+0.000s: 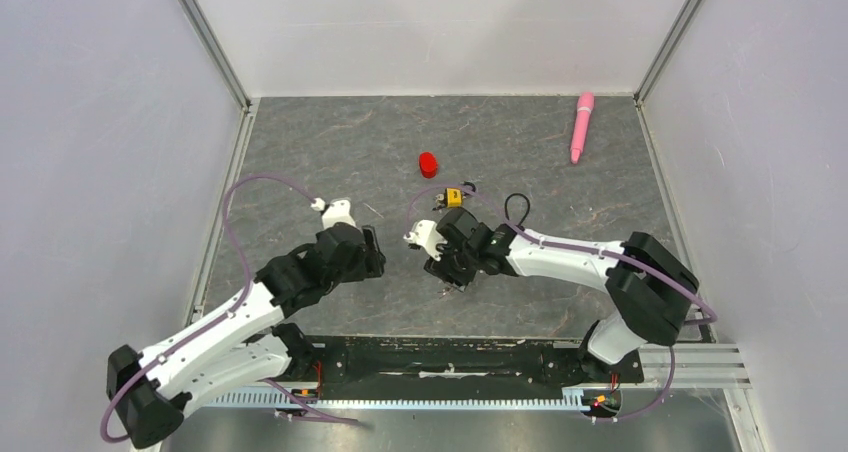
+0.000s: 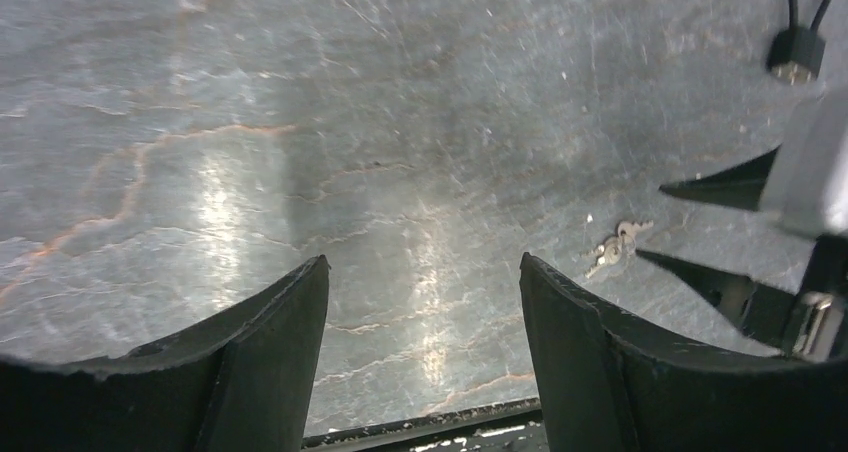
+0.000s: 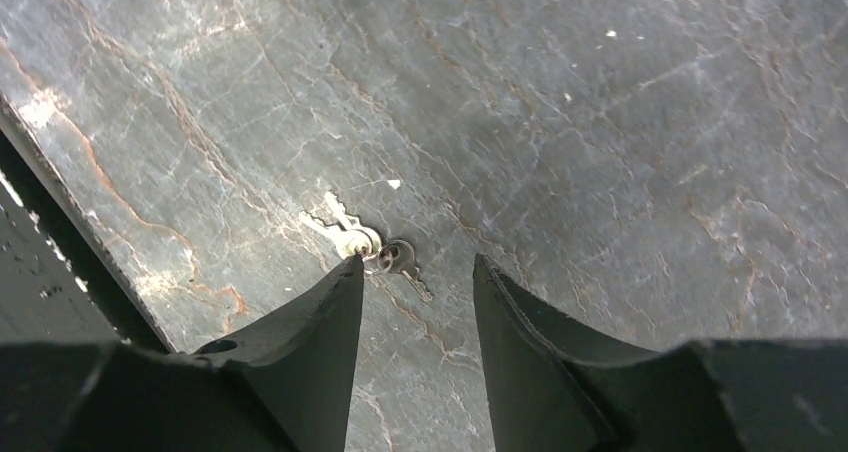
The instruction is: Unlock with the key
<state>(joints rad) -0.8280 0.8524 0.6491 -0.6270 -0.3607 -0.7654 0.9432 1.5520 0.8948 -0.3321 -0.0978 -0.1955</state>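
Silvery-grey metal is all there is to the key: a tiny, thin piece on a small ring, apparently with a second one like it, lying flat on the dark, stone-patterned table. From the right wrist, it sits right at the tip of the picture-left finger of the right gripper; I cannot tell whether finger and key touch. The jaws stand moderately apart with the ring and one key between them, and the rest is just outside the gap rather than in it.

From the left wrist, the left gripper hangs low over the table, jaws spread wide and holding nothing. The key shows as a pale glint off to the right, between the right gripper's two pointed fingertips. The block end of a black cord lies in the top right corner.

From above, both arms are bent inward with their wrists near each other at the table's near middle, the right one tipped down over the key. A yellow padlock lies just beyond it, then a red cap; a pink pen lies well apart at far right.
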